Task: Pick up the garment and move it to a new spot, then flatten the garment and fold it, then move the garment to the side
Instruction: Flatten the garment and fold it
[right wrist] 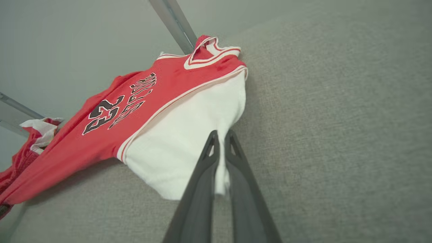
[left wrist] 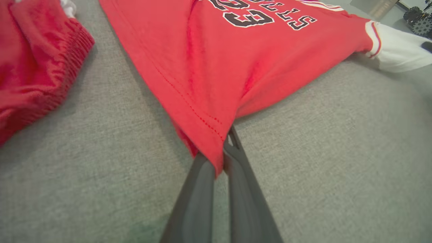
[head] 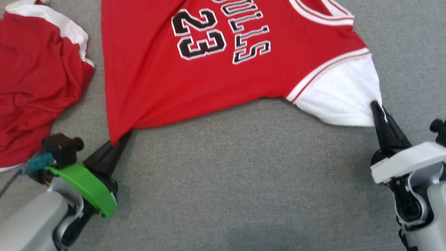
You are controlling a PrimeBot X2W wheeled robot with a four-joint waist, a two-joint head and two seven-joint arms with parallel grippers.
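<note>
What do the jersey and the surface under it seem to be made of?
Jersey: probably soft knit cloth, matte; it creases and drapes, and the hem shows stitching. Surface: seemingly grey woven upholstery cloth, matte, with a fine speckled weave.

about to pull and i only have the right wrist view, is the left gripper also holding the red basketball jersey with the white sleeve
Observer: Yes. The left gripper is shut on the hem corner of the red basketball jersey.
Operator: anything close on that side
Observer: A crumpled red and white garment lies on the grey fabric surface left of the jersey. The head view shows a narrow gap between them.
Operator: is the near edge straight between the grippers
Observer: No. In the head view it arcs away from the robot between the left gripper and the right gripper, which pinches the white sleeve.
</note>
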